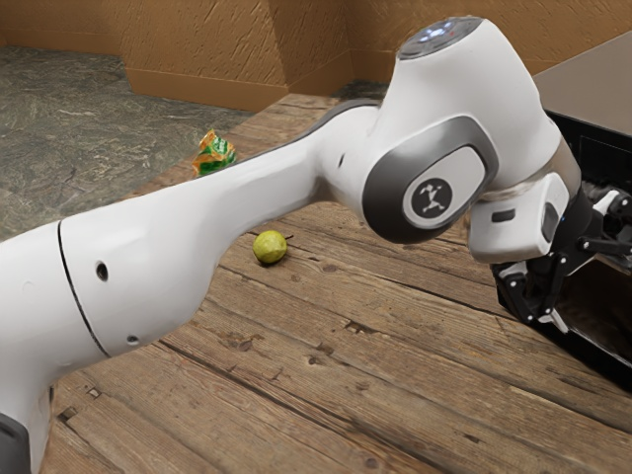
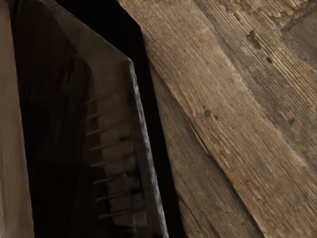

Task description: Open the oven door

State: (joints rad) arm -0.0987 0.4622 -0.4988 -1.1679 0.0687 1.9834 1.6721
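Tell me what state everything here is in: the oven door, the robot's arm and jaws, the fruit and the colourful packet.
Oven door: shut or ajar, I can't tell.
Arm: bent, reaching to the oven.
Jaws: open, at the oven's front.
Yellow-green fruit: resting on the table.
Packet: crumpled, its base hidden behind the arm.

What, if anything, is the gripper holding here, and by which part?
Nothing is held: the gripper is open at the oven, with nothing clamped between its fingers.
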